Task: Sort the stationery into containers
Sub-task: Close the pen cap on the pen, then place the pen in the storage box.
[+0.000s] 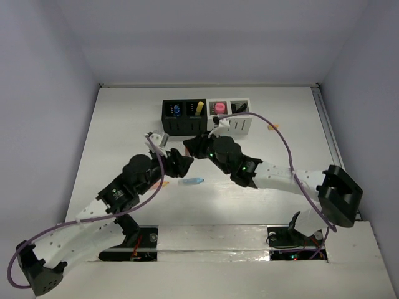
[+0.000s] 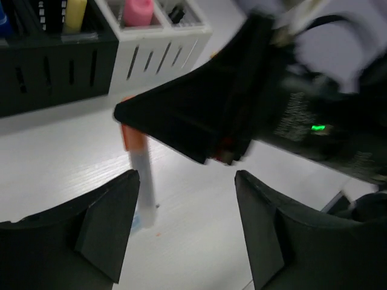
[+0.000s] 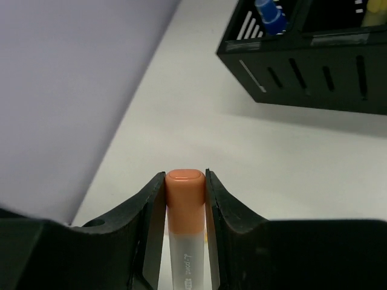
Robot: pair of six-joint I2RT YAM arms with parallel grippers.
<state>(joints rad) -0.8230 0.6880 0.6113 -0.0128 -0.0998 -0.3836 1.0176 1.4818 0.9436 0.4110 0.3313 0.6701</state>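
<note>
One pale blue pen [image 1: 191, 181] lies loose on the counter [image 3: 181, 121], behind both hands. The left hand [image 2: 186, 181] is spread apart, with nothing between its fingers. Just ahead of it, the right hand [image 3: 184, 176] is clamped on the orange cap of a clear-barrelled pen [image 3: 184, 199]. The print on the barrel is too blurred to read. Beyond the right hand the counter is bare out to the side wall, but for one small orange item. Farther ahead stand four containers [image 1: 206, 116], two black and two white, holding one blue, one yellow, one pink and one dark item.
</note>
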